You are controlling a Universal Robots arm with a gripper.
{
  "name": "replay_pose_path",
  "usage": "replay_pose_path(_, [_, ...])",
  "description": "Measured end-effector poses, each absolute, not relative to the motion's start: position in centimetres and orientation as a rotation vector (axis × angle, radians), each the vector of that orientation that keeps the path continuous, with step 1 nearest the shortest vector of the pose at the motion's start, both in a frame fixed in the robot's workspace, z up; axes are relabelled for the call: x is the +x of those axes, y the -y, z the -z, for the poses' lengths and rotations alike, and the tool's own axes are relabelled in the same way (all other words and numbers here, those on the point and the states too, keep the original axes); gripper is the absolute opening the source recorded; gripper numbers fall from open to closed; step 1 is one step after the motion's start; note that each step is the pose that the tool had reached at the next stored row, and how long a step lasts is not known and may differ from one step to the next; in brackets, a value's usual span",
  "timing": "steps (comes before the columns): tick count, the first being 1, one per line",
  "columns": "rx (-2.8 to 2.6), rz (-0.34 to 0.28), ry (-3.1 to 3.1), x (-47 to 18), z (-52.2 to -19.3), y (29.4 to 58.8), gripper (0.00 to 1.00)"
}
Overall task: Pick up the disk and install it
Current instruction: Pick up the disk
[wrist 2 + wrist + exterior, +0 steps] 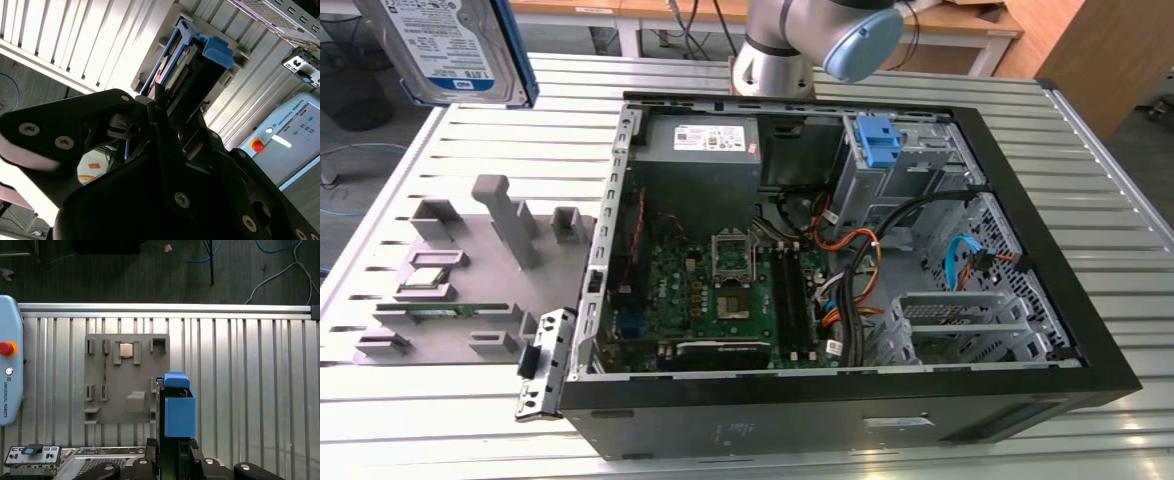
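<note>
Silver disk [447,50] with a white-and-blue label and a black band, held clear of the surface at the upper edge of the exterior view's left. The step in hand is judged to be the carry. It goes best with the clamp kept firm on the two flat faces, the disk kept square to the tool, and the path kept high enough to clear the case wall. A skewed disk would likely catch its side rails. In the first wrist view the disk [179,415] shows edge-on, with one blue plastic rail along its side and a blue tab at the far end. The second wrist view shows the connector end between the rails. The tool [172,447] is closed on the disk, its black fingers [151,446] pressing from either side. Below the disk lies a grey moulded holder [127,385] with several slots, resting on the ribbed metal surface [250,390]. Well apart, toward the exterior view's right, stands the open computer case [1107,370]. A bare blue bracket [878,140] sits in the case's drive cage near the grey power supply [707,140].
</note>
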State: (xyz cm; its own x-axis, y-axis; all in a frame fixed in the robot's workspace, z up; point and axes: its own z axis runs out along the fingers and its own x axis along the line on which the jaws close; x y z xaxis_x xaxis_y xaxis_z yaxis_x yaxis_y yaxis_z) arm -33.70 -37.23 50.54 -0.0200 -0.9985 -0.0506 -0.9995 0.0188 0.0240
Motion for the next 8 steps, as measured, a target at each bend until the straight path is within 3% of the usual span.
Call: replay_pose_path(8, [-2.186, -0.082, -2.228, -33.28, -50.54, 37.23, 0.35])
